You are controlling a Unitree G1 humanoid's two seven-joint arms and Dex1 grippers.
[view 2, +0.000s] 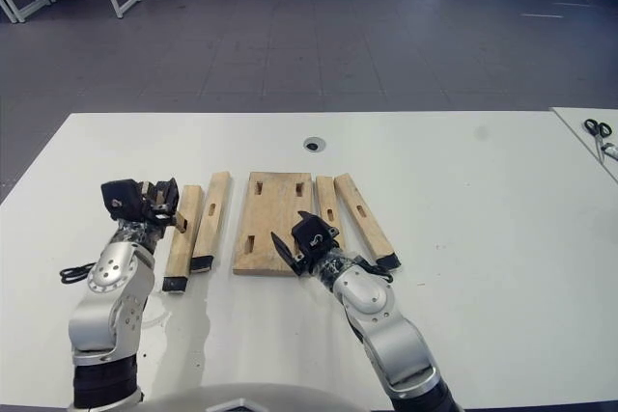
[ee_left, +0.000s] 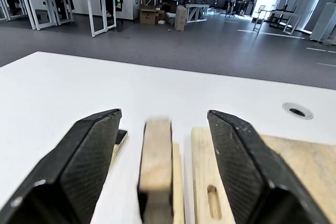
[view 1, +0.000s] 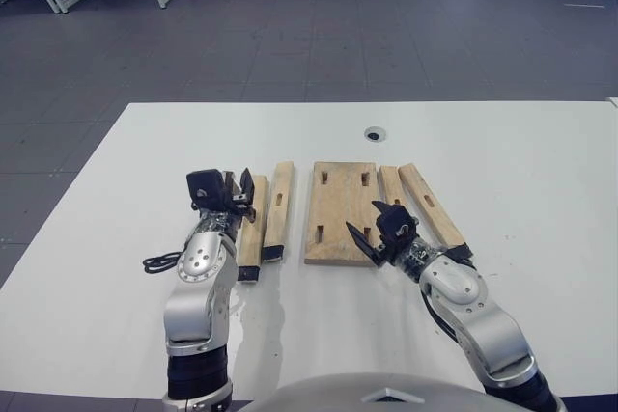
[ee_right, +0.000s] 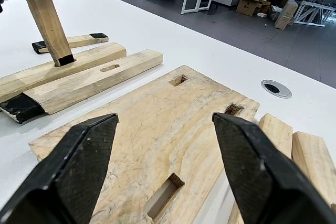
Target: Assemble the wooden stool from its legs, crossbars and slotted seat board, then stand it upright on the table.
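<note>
You've got the flat rectangular pale-wood slotted seat board (view 1: 338,202) lying flat mid white bench (view 1: 521,219), long side running away from you. Two long pale wooden legs with black-capped near ends lie side by side just left of it: inner left leg (view 1: 279,202) and outer left leg (view 1: 251,243). Two more lie on the right: inner right leg (view 1: 390,185) just beside the board, and outer right leg (view 1: 432,205) next to it, angled slightly outward.

Your left gripper (ee_left: 164,114) sits over the far part of the outer left leg. Its fingers (ee_left: 89,150) are spread apart, with a short pale wooden crossbar (ee_right: 49,24) standing between them and a clear gap on each side, so it's not clamped. The crossbar is tilted, black lower tip touching the outer left leg; can't tell if it's seated in a slot. A second crossbar (ee_right: 68,40), short pale wood with black ends, lies flat on the bench left of the left legs.

Your right gripper (ee_right: 164,118) hovers over the board's near right corner, fingers (ee_right: 247,161) wide apart, holding nothing.

Also: black cable loop (view 1: 159,261) by your left arm, round grey cable port (view 1: 375,132) beyond the board, black-handled scissors (view 2: 596,127) on the next table at right
</note>
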